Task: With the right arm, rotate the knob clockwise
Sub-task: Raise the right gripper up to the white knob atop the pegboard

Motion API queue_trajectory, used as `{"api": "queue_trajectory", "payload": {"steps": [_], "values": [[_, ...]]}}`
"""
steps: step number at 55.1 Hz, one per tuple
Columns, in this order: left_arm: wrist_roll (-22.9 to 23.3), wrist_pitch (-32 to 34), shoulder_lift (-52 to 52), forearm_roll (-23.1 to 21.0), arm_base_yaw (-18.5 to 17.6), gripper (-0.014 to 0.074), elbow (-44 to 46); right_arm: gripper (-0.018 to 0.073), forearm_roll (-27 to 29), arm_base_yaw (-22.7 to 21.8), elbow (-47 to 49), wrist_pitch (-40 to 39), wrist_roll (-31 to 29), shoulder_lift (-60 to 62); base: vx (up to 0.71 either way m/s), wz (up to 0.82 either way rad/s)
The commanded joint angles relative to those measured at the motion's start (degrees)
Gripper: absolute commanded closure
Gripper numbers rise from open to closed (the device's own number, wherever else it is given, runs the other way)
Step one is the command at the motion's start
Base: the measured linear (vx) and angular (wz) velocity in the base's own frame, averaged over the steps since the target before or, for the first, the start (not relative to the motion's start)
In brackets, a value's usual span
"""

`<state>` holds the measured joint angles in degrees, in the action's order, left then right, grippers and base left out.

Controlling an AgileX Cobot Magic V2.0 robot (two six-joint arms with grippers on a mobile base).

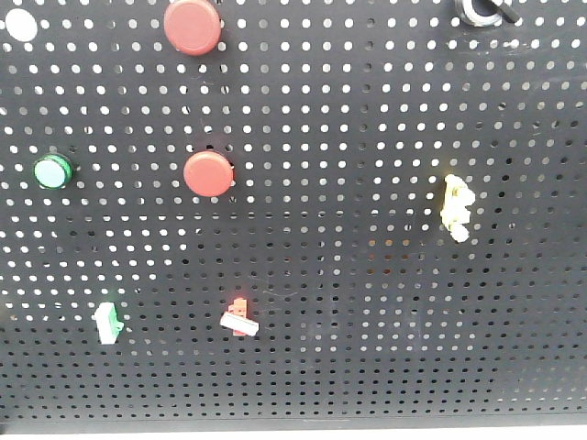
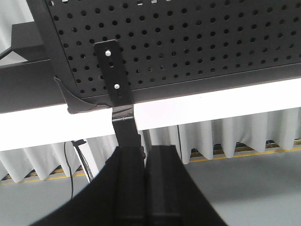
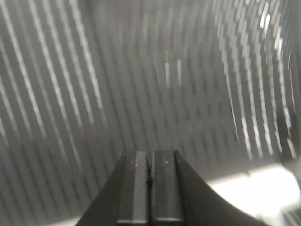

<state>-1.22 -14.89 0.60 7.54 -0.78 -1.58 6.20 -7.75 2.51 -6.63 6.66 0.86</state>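
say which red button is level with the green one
The lower red button, right of the green button; the upper red button is far higher.

Left gripper (image 2: pixel 146 157) sat low in frame, jaws pressed together. Black perforated panel (image 2: pixel 197 37) overhead; bracket (image 2: pixel 113 70) with two screws at lower edge. White curtains (image 2: pixel 244 136) behind.

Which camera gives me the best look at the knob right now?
The exterior front-facing view: the knob sits at the top right of the pegboard, cropped by the frame edge but sharp. The left wrist view shows only the pegboard's lower edge, no knob. The right wrist view is blurred streaks; no knob is discernible.
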Motion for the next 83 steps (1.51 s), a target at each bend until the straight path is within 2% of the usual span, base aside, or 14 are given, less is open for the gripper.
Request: {"api": "queue_trajectory", "payload": {"steps": [1, 16, 26, 36, 49, 67, 76, 83], "values": [[0.1, 4.5, 0.9, -0.4, -0.2, 0.0603, -1.5, 0.0557, -1.9, -0.3, 7.1, -5.6, 0.0, -0.8, 0.00, 0.00], [0.1, 4.5, 0.9, -0.4, -0.2, 0.0603, -1.5, 0.0547, -11.9, -0.3, 29.9, -2.9, 0.0, -15.1, 0.00, 0.00], [0.1, 4.5, 0.9, -0.4, -0.2, 0.0603, -1.5, 0.0543, -12.2, -0.3, 43.0, -2.4, 0.0, -28.6, 0.00, 0.00], [0.1, 4.5, 0.9, -0.4, -0.2, 0.0603, -1.5, 0.0532, -12.2, -0.3, 51.3, 0.9, -0.9, -40.1, 0.00, 0.00], [0.1, 4.5, 0.9, -0.4, -0.2, 0.0603, -1.5, 0.0457, -12.2, -0.3, 55.0, 4.5, -1.4, -45.5, 0.00, 0.00], [0.1, 4.5, 0.9, -0.4, -0.2, 0.0603, -1.5, 0.0195, -11.6, -0.3, 55.0, 1.7, -1.5, -45.6, 0.00, 0.00], [0.1, 4.5, 0.9, -0.4, -0.2, 0.0603, -1.5, 0.0174, -11.9, -0.2, 55.0, 0.4, -1.3, -46.0, 0.00, 0.00], [0.1, 4.5, 0.9, -0.4, -0.2, 0.0603, -1.5, 0.0186, -16.4, 0.6, 55.0, -3.5, -1.3, -48.6, 0.00, 0.00]]}}
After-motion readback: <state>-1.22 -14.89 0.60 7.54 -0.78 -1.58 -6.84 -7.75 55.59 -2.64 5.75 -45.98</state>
